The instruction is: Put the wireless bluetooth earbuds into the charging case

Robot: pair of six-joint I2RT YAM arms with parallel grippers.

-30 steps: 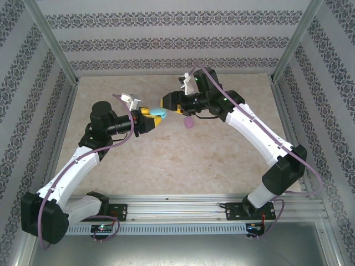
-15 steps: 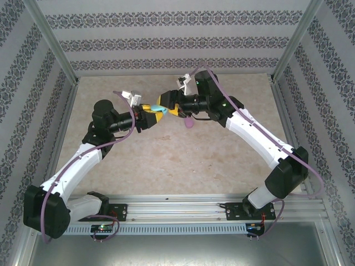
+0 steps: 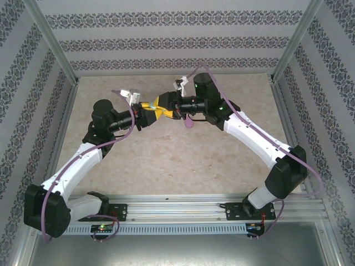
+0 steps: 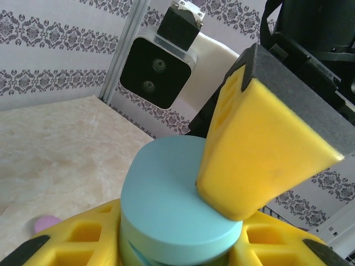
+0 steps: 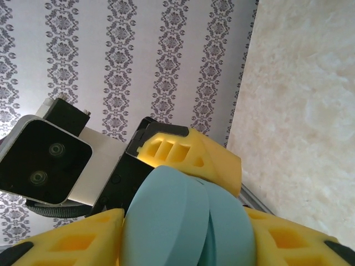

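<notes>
Patterned walls (image 3: 166, 44) close in the pale marbled table (image 3: 166, 160) on three sides. Both my arms rise from the near edge and bend inward at the elbows. The forearms run almost level and point at each other, so the wrists meet above the far half of the table, a little left of its middle.

My left gripper (image 3: 151, 112) has its yellow fingers closed narrow on the rim of the light-blue charging case (image 4: 172, 199), one finger on each side, with the flat face turned toward its wrist camera. My right gripper (image 3: 165, 105) comes in from the opposite side and is turned crosswise to the left one. In the left wrist view one of its fingers (image 4: 260, 149) presses on the case's broad face. In the right wrist view the case sits clamped between both of its fingers, its seam running upright between the two halves. So the case hangs in the air, pinched by both grippers at once.

A pink rounded piece (image 3: 189, 123) lies on the table just beneath my right forearm, toward the far edge. I cannot tell whether it is an earbud or a case.
</notes>
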